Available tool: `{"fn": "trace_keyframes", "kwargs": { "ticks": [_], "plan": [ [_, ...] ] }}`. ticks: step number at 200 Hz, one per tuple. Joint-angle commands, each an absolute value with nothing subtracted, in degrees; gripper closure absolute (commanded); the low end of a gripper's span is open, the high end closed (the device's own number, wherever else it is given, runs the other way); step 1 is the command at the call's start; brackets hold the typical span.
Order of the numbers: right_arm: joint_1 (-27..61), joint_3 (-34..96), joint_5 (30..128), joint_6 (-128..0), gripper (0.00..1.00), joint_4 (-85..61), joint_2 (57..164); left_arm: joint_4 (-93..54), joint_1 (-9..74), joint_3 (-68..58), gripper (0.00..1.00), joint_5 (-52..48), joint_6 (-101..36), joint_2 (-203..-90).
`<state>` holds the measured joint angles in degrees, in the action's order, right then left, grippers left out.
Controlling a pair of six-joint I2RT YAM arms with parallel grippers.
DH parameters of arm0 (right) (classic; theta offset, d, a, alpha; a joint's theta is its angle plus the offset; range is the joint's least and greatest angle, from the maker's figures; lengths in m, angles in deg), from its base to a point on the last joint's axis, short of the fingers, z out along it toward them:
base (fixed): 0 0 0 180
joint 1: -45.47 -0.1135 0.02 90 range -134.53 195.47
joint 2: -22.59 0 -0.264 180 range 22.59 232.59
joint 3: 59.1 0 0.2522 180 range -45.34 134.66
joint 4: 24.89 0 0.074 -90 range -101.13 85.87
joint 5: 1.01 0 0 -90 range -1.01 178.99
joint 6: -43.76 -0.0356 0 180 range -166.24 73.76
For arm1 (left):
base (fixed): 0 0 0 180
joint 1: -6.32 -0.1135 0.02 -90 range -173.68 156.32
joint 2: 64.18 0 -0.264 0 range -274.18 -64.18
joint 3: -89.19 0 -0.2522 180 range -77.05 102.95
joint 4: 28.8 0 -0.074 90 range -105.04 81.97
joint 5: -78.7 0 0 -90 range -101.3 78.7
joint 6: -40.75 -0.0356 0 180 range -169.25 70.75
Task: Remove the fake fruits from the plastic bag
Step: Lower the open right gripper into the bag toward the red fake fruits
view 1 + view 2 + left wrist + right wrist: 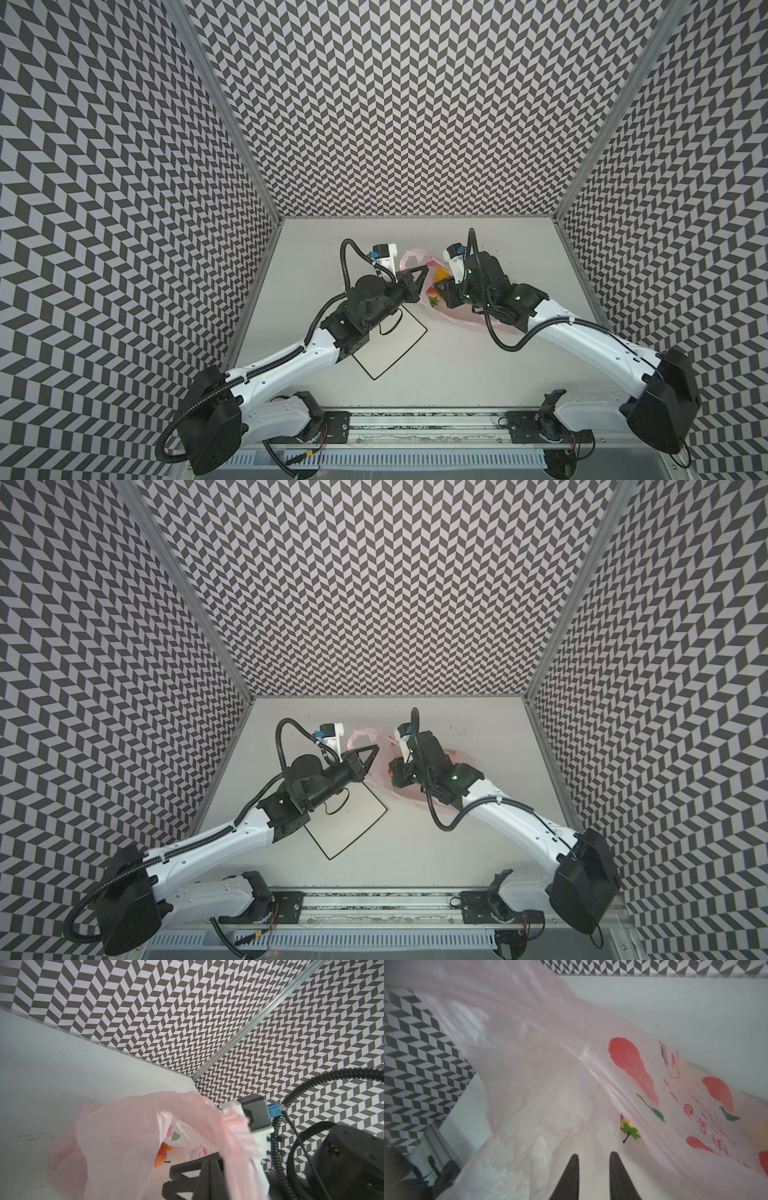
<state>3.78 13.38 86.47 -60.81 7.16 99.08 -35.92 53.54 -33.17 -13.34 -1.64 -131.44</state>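
Note:
The pale pink plastic bag [465, 322] [360, 737] lies at the back middle of the table. My left gripper [427, 268] [376, 747] [209, 1160] is shut at the bag's rim. My right gripper [593, 1154] reaches into the bag [550, 1064], its jaws a little apart with only film showing between them. In a top view, a yellow fruit [441, 274] and a strawberry [558, 297] show between the two grippers. A fruit with a green leafy cap [630, 1130] lies just beyond the right fingertips. An orange-red fruit [161, 1155] shows inside the mouth.
A white square plate with a black rim [395, 349] [353, 825] lies under the left forearm, near the table's middle. Patterned walls close in the back and both sides. The arm bases sit on a rail at the front edge.

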Motion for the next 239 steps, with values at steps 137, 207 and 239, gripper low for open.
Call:
{"fn": "trace_keyframes", "kwargs": {
  "ticks": [137, 207, 239],
  "plan": [
    [4.3, 2.0, 95.8, -26.5, 0.75, -4.1, 102.6, -25.0, 54.0, -38.7, 1.0, -14.1, -7.4, -121.0],
    [5.0, 4.8, 98.1, -69.1, 0.42, -4.4, 107.2, -25.9, 55.8, -44.7, 1.0, -10.6, -11.0, -118.1],
    [5.1, 5.5, 104.6, -78.3, 0.31, -9.7, 110.6, -21.8, 57.2, -43.6, 1.0, -11.9, -11.8, -119.7]
  ]
}}
